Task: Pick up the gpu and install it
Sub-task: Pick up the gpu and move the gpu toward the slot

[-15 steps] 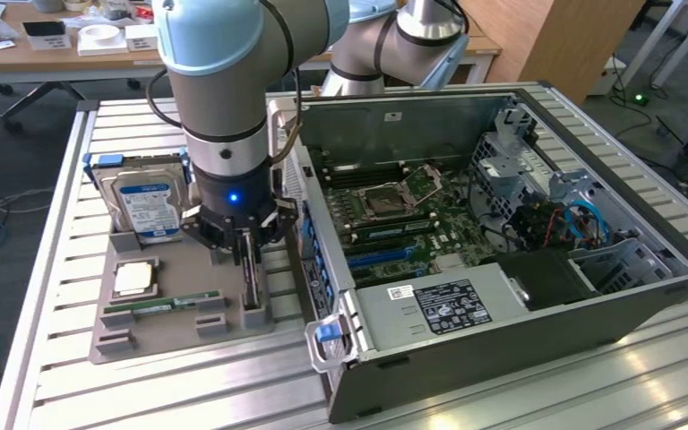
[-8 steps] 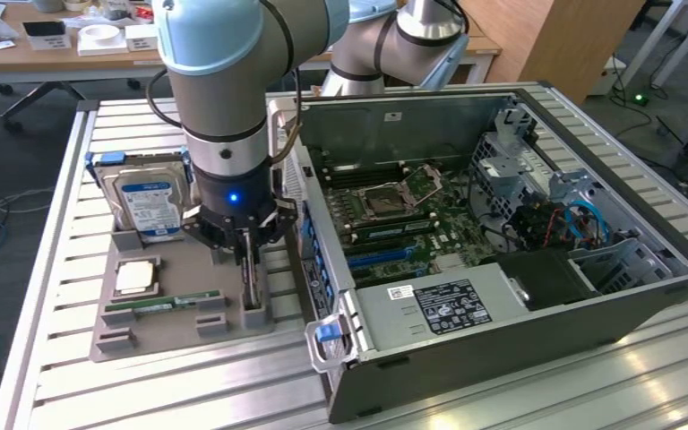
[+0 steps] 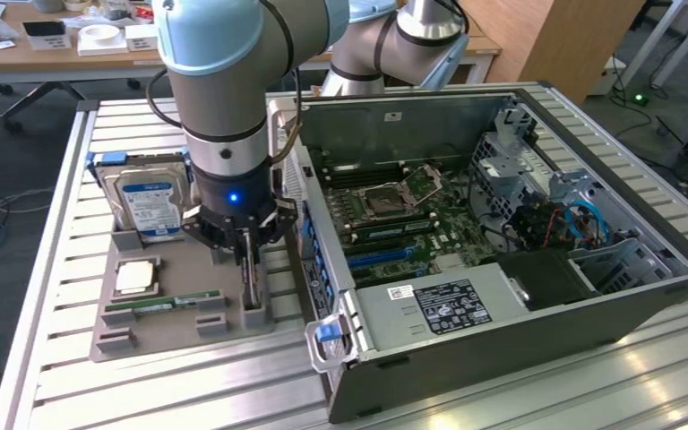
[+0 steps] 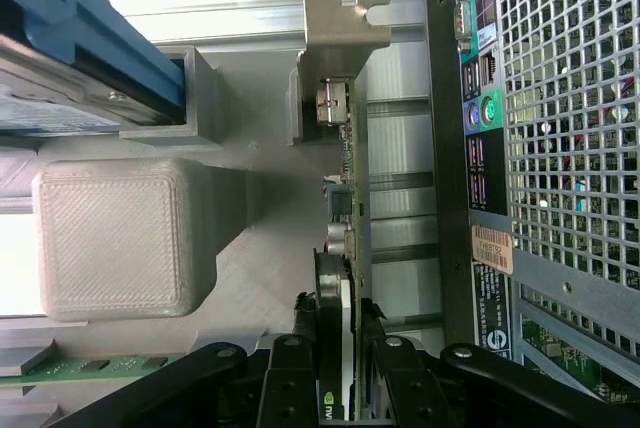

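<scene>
The gpu (image 4: 352,198) stands on edge in the grey printed holder (image 3: 183,339), its silver end bracket (image 4: 340,28) against a holder post. In the exterior view the gpu (image 3: 250,288) is a thin upright card at the holder's side nearest the computer case. My gripper (image 3: 245,246) points straight down over it. In the wrist view my gripper (image 4: 342,353) has a black finger (image 4: 295,373) pressed on each face of the card. The open computer case (image 3: 631,296) lies just to the exterior view's right, its motherboard (image 3: 404,224) exposed.
The holder also carries a silver hard drive with a blue label (image 3: 150,202), a processor chip (image 3: 137,276) and a narrow green RAM stick (image 3: 159,305). The case's rear panel with ports (image 4: 478,128) stands close beside the gpu. The slatted metal table (image 3: 141,394) extends in front.
</scene>
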`<action>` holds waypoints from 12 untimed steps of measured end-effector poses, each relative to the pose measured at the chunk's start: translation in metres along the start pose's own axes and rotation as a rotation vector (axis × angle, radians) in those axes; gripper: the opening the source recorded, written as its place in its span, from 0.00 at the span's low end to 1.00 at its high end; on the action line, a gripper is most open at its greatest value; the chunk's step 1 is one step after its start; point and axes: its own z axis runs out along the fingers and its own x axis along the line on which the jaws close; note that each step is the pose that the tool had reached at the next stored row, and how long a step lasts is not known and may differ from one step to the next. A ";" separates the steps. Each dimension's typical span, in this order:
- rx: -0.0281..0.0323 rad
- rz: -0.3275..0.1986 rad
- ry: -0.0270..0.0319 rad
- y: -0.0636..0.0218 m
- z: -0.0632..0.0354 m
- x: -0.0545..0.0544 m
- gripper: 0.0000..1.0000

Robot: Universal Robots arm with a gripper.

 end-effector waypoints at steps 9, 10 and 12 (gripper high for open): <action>-0.0004 -0.018 0.0005 0.0000 0.0000 0.000 0.27; -0.0006 -0.021 0.0006 0.0000 0.0000 0.000 0.27; -0.0006 -0.021 0.0007 0.0000 0.0000 0.000 0.27</action>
